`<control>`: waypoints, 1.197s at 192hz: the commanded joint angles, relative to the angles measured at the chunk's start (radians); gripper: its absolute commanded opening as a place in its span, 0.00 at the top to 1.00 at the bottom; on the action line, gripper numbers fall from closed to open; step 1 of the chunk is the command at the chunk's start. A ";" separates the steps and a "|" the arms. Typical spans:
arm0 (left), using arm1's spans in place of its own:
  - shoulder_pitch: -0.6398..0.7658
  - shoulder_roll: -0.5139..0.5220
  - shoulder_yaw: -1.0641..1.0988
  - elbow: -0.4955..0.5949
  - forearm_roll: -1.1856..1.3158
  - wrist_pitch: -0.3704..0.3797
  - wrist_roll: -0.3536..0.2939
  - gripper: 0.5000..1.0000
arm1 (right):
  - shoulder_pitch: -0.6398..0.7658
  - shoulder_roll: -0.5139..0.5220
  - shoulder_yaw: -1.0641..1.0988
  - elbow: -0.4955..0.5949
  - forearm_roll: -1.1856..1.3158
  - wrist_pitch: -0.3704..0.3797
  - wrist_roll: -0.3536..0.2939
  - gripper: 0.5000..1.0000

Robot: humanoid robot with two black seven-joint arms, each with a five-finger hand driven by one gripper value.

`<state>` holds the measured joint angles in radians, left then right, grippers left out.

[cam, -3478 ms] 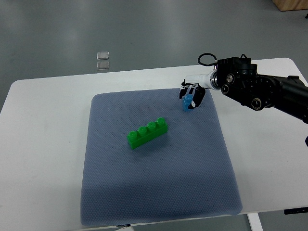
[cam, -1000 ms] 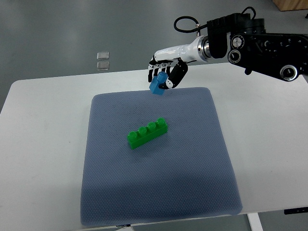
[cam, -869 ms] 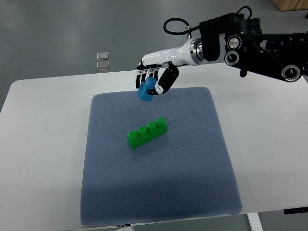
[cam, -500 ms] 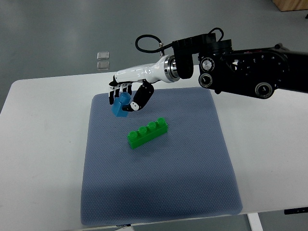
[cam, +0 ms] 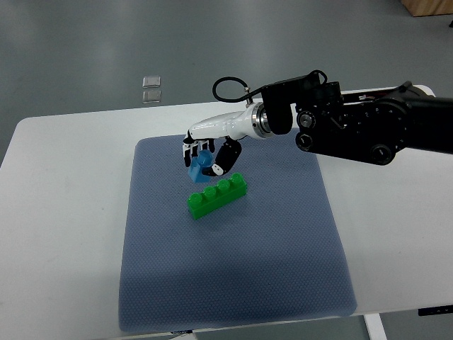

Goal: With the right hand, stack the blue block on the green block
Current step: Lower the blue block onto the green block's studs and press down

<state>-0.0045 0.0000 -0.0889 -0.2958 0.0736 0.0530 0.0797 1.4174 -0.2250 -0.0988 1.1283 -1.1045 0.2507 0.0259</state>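
On the blue-grey mat (cam: 233, 283) that covers most of the white table (cam: 64, 212), the green block (cam: 217, 196) lies flat near the centre, a long four-stud brick set at a slant with its studs up. Just above its left half hangs the blue block (cam: 199, 167), a small brick pinched in the curled fingers of the right hand (cam: 209, 154), tilted and clear of the green studs. Both look like hard, light moulded plastic: stiff, smooth-sided and a little slippery, so the hold probably belongs on the blue block's flat side walls, leaving its underside free to seat. The green brick is likely light enough to skid on the mat if pressed off-centre. Farther right, the right arm (cam: 354, 131) reaches in from the table's edge. The left arm is out of sight.
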 commanded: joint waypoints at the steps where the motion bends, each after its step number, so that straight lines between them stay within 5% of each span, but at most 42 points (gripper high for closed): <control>1: 0.001 0.000 0.000 0.004 0.000 0.001 0.000 0.00 | -0.015 -0.004 -0.013 -0.010 -0.018 -0.005 -0.006 0.77; 230: 0.003 0.000 0.000 0.010 0.000 0.001 0.000 0.00 | -0.090 -0.016 -0.012 -0.035 -0.075 -0.039 0.000 0.76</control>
<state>-0.0023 0.0000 -0.0890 -0.2853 0.0736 0.0537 0.0797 1.3301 -0.2409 -0.1111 1.0937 -1.1796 0.2121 0.0244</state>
